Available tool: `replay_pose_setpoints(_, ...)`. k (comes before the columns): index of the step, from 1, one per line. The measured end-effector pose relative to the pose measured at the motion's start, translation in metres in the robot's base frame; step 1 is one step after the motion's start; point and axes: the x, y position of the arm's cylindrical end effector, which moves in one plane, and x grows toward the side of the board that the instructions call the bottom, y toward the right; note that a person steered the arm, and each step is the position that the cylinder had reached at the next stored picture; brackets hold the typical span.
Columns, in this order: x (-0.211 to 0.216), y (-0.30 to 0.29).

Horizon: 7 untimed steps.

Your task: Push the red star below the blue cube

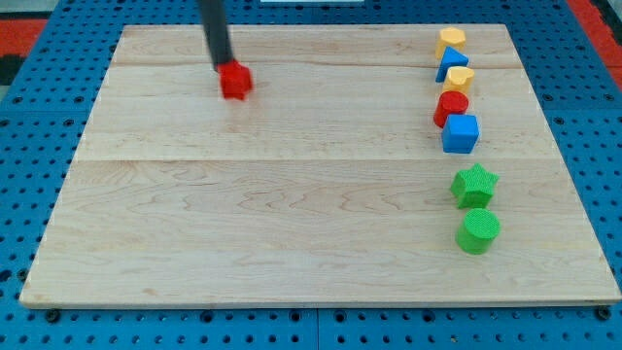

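The red star (235,82) lies on the wooden board (292,194) at the upper left. My tip (223,67) touches its upper left edge, with the dark rod rising to the view's top. The blue cube (461,134) sits far to the right, in a column of blocks. The red star is well apart from the blue cube, to its left and a little higher.
Above the blue cube stand a red cylinder (450,107), a yellow block (460,79), a blue triangle (451,64) and a yellow block (451,40). Below the cube lie a green star (474,185) and a green cylinder (478,231).
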Motion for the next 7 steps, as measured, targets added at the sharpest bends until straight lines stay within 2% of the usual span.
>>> replay_pose_setpoints(1,0.088,0.05)
replay_pose_setpoints(2,0.147,0.108)
replay_pose_setpoints(3,0.138,0.03)
replay_pose_setpoints(4,0.209,0.035)
replay_pose_setpoints(5,0.227,0.069)
replay_pose_setpoints(6,0.211,0.072)
replay_pose_setpoints(7,0.198,0.129)
